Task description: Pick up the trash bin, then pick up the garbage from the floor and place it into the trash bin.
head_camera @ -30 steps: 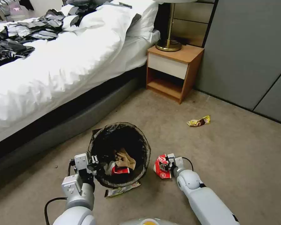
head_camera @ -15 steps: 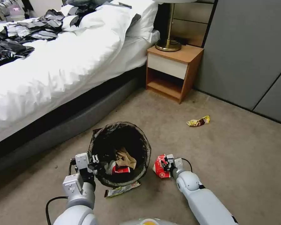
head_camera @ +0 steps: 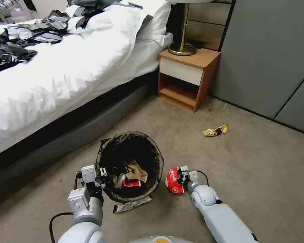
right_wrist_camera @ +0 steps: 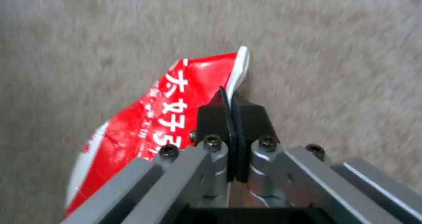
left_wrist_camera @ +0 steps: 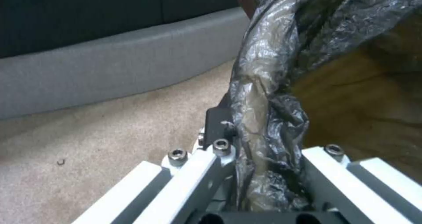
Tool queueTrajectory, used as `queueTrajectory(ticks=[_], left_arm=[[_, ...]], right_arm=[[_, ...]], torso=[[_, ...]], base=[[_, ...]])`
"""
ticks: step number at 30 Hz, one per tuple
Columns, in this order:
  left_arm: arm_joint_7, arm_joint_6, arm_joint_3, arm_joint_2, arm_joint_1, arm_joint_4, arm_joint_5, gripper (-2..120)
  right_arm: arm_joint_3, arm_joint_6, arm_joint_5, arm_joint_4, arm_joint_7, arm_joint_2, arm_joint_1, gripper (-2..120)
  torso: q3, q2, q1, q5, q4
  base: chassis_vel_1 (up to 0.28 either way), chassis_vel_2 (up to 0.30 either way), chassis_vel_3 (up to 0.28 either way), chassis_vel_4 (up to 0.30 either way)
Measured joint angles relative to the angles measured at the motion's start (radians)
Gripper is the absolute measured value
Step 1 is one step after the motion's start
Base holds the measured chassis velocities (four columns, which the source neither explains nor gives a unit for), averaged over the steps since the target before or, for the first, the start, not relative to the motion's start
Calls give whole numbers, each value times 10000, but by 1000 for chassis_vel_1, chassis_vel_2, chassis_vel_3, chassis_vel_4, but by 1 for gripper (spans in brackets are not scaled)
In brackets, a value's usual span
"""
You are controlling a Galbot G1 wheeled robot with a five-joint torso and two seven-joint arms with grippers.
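The trash bin (head_camera: 106,152), lined with a crinkled black bag, is held just above the carpet in the head view, with a brown cardboard scrap (head_camera: 135,170) and a red wrapper inside. My left gripper (head_camera: 101,177) is shut on its left rim, and the left wrist view shows the bag's rim (left_wrist_camera: 272,69) pinched in that gripper (left_wrist_camera: 250,128). Right of the bin, my right gripper (head_camera: 180,176) is shut on a red-and-white wrapper (head_camera: 172,181). Its jaws (right_wrist_camera: 230,118) clamp the edge of this garbage (right_wrist_camera: 167,112). A yellow-brown wrapper (head_camera: 214,131) lies farther off.
Another flat wrapper (head_camera: 131,204) lies on the carpet under the bin's near side. The bed (head_camera: 57,77) runs along the left. A wooden nightstand (head_camera: 187,77) with a brass lamp (head_camera: 182,47) stands ahead, and grey wall panels (head_camera: 270,57) rise at the right.
My right gripper with the red-and-white wrapper has edged slightly left, toward the bin. The left arm and the bin have barely moved.
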Motion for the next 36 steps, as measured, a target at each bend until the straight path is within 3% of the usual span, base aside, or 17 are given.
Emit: queueTrajectory(ticks=[5,10,11,13,15,16,19,22,24,30,32,36], left_arm=[[0,0,4,13,13,-5,5,1],[0,0,-16,70,14,-3,-9,1],[0,0,-20,80,9,13,-14,1],[0,0,-20,81,6,19,-16,1],[0,0,-11,83,-6,70,-19,1],[0,0,-11,83,-6,70,-19,1],[0,0,-2,92,-4,93,-15,1],[1,-1,2,101,-3,100,-11,1],[4,-3,19,106,2,102,4,1],[5,-6,31,109,8,122,15,1],[8,-9,38,115,-12,147,17,1],[10,-9,59,114,-44,157,17,1]], right_arm=[[61,457,17,501,296,-106,-106,0],[294,896,398,2128,633,-315,-333,0],[397,1339,695,2850,674,-392,-408,0],[417,1491,784,3044,660,-413,-427,0],[534,2558,1418,4568,351,-556,-563,0],[534,2558,1418,4568,351,-556,-563,0],[606,3305,2152,6898,-225,-794,-868,0],[601,3403,2289,7673,-435,-899,-1020,0],[503,3479,2357,8973,-696,-1076,-1359,0],[296,3540,2337,10012,-956,-1304,-1899,0],[51,3618,2208,10485,-1226,-1706,-2407,0],[-165,3809,1894,10340,-1429,-2108,-2771,0]], torso=[[0,0,1,-1,-2],[0,0,0,-3,-2],[0,0,0,-4,-2],[0,-1,0,-3,-2],[0,-1,0,-4,0],[0,-1,0,-4,0],[-1,0,0,-4,-1],[-1,0,0,-2,-3],[-1,0,0,-4,-2],[-1,-1,0,-3,-3],[-1,0,0,-2,-2],[-1,0,0,-2,-1]], base=[[0,0,0,0],[0,0,0,0],[0,0,0,0],[0,0,0,0],[0,0,0,0],[0,0,0,0],[0,0,0,0],[0,0,0,0],[0,0,0,0],[0,0,0,0],[0,0,0,0],[0,0,0,0]])
